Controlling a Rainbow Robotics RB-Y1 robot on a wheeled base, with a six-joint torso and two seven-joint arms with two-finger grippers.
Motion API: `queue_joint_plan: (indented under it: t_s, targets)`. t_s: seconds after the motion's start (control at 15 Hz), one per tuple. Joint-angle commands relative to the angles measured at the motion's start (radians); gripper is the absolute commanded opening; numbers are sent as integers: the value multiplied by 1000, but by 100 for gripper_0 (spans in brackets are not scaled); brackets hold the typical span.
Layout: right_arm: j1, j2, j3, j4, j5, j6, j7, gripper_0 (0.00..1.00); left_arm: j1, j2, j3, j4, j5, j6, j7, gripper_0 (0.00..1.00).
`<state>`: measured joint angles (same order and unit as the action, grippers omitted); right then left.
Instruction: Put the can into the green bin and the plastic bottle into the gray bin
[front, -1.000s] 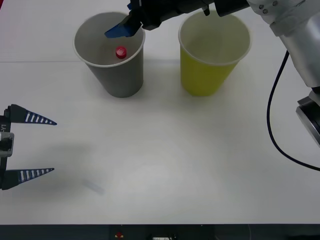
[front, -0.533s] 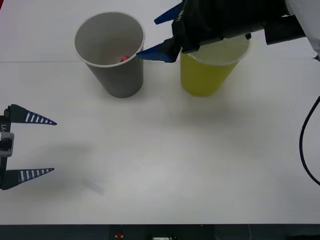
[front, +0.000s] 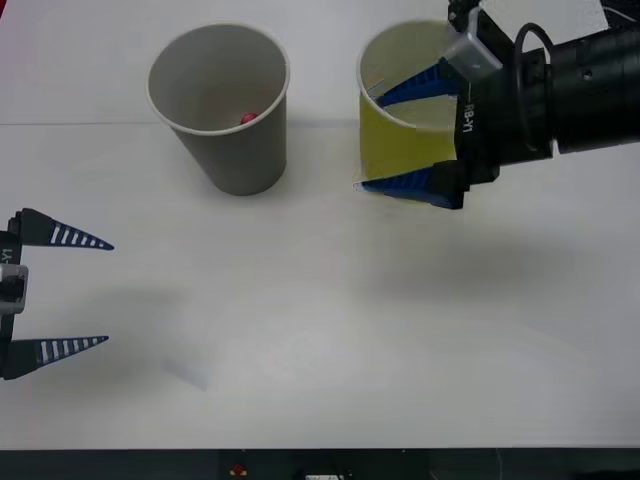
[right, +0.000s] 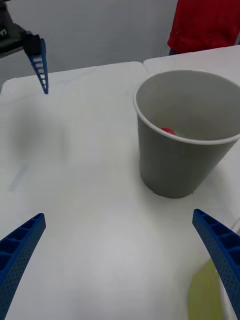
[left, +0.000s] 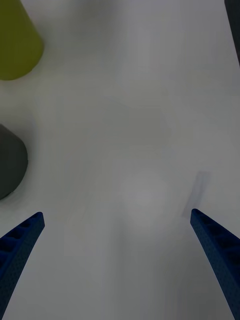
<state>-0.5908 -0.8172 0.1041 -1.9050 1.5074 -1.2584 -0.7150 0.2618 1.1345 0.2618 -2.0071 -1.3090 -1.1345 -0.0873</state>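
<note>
Here the white desk (front: 320, 330) carries two paper cups standing upright side by side at its far edge, a clear gap between them. The gray bin (front: 222, 105) stands on the robot's left and the green bin (front: 405, 140) on its right; both are open at the top with white rolled rims. The right arm reaches in from the right of the front view, its black wrist housing level with the green bin. The right gripper (front: 405, 135) is spread wide and holds nothing: one blue ribbed finger lies across the mouth of the green bin, the other in front of the cup's lower wall, so that in the front view the fingers overlap the cup; whether they touch it cannot be told. The left gripper (front: 85, 293) waits at the near left edge of the desk, well apart from both cups, its fingers likewise wide apart and empty. Inside the gray bin, low against its near wall, the red cap of the plastic bottle (right: 169, 131) shows; the rest of the bottle is hidden by the cup wall. In the left wrist view the bases of both cups appear at one side.
</note>
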Motion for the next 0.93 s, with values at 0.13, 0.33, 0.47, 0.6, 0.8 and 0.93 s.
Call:
queue_joint_plan:
  t_s: [0.13, 0.33, 0.47, 0.6, 0.8, 0.93]
  targets:
    - [111, -2, -156, 0, -53, -161, 140, 100, 0, 0, 0, 0, 0, 0, 0, 100]
    - [187, -2, -253, 0, -75, -251, 213, 100, 0, 0, 0, 0, 0, 0, 0, 100]
    - [241, -2, -314, 0, -81, -309, 267, 100, 0, 0, 0, 0, 0, 0, 0, 100]
    - [299, -2, -356, 0, -95, -312, 319, 100, 0, 0, 0, 0, 0, 0, 0, 100]
    - [379, -5, -392, 0, -113, -312, 394, 100, 0, 0, 0, 0, 0, 0, 0, 100]
    - [434, -5, -417, -5, -122, -312, 442, 100, 0, 0, 0, 0, 0, 0, 0, 100]
